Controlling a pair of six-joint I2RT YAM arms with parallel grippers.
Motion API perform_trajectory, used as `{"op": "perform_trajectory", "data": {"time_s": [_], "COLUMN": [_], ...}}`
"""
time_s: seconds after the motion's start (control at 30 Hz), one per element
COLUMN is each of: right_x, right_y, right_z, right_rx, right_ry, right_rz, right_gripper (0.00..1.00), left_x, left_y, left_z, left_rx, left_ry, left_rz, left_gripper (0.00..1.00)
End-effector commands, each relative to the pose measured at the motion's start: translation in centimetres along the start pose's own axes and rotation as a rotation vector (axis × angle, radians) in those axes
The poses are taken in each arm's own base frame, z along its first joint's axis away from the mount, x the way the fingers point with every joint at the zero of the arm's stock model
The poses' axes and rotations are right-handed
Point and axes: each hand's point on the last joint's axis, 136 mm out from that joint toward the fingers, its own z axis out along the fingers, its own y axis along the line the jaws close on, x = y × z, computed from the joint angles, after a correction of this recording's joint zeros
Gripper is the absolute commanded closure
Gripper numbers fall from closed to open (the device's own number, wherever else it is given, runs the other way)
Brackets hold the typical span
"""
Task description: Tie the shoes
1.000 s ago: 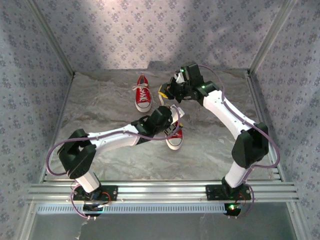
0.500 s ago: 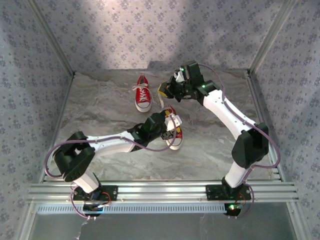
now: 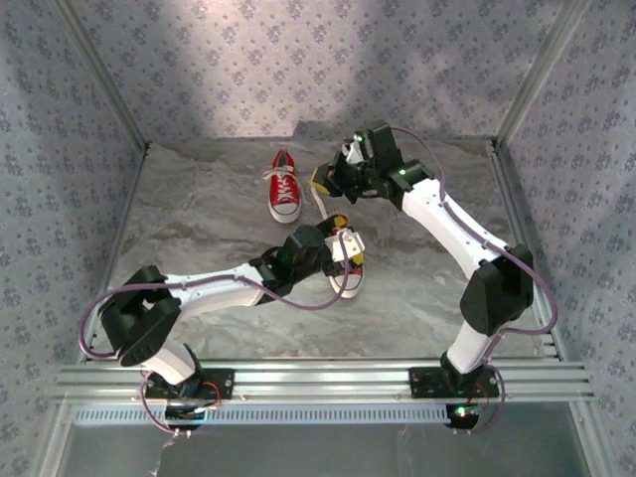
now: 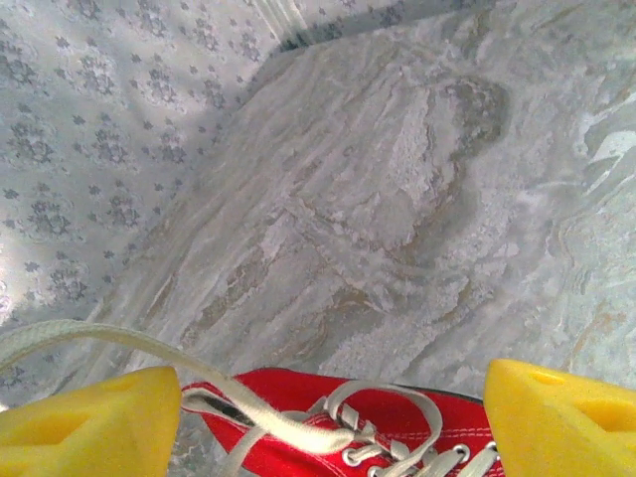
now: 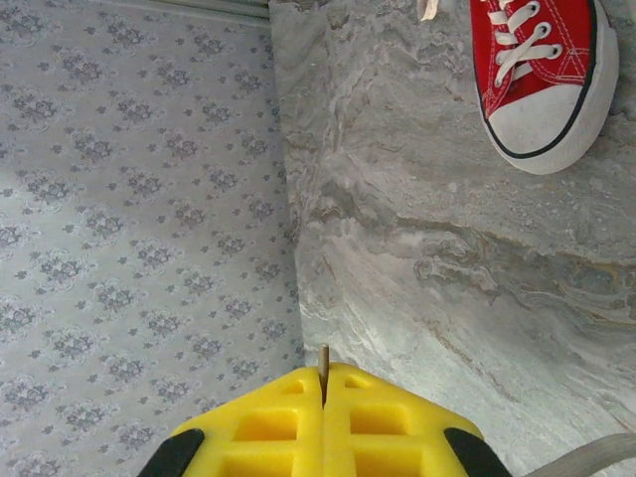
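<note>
Reaching in low from the 7 o'clock corner, the left arm point(image 3: 214, 283) lies across the marbled table point(image 3: 199, 214). Its left gripper point(image 4: 328, 390) hangs right over the near sneaker point(image 3: 348, 280), which sits close to the middle of the table with its white toe cap turned to 6 o'clock. The yellow fingers point(image 4: 89, 422) are spread wide, one on either side of the red upper, with nothing clamped between them. A white lace point(image 4: 119, 343) runs out from the eyelets and off past the left-hand finger.

Further back, at about 12 o'clock from that shoe, the right gripper point(image 5: 323, 376) has its pads pressed tight together. A thin tan tip point(image 5: 323, 356) pokes out between them, which I'd say is the lace end, pinched. In the overhead view a pale strand trails from there down toward the near sneaker.

Beyond, at 11 o'clock, the far sneaker point(image 3: 284, 191) lies on its own, well apart from the left gripper. Whether it has a bow I can't tell.

My read is that the near sneaker's knot is in hand, with one strand drawn out and the other not yet taken. Next, the left gripper needs to drop and close on the loose strand by the eyelets. It has to miss the canvas while the right gripper holds its end taut.
</note>
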Motion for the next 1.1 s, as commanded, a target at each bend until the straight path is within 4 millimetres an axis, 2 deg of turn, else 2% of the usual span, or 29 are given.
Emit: {"op": "perform_trajectory", "data": {"time_s": [0.0, 0.27, 0.47, 0.73, 0.93, 1.07], "right_x": [0.7, 1.4, 1.6, 1.6, 1.5, 1.5], "right_y": [2.7, 3.2, 3.3, 3.3, 3.2, 3.2], "right_z": [-1.5, -1.3, -1.2, -1.5, -1.5, -1.5], "right_rx": [-0.052, -0.052, -0.049, -0.045, -0.042, -0.040], "right_ry": [0.005, 0.016, 0.019, 0.015, 0.013, 0.013], "right_rz": [-0.043, -0.059, -0.067, -0.075, -0.077, -0.078], "right_gripper": [1.00, 1.00, 1.00, 1.00, 1.00, 1.00], "left_x": [-1.9, -0.8, 0.5, 2.8, 4.1, 4.9], "left_y": [0.6, 2.2, 2.5, 3.0, 3.2, 2.8], "left_z": [-0.4, 1.1, 2.3, 2.4, 1.9, 1.7], "left_rx": [-0.013, -0.107, -0.129, -0.173, -0.192, -0.175], "left_ry": [-0.054, 0.037, 0.124, 0.259, 0.338, 0.373], "left_rz": [-0.014, -0.016, 0.020, 0.087, 0.141, 0.155], "left_gripper": [0.20, 0.26, 0.32, 0.39, 0.58, 0.63]}}
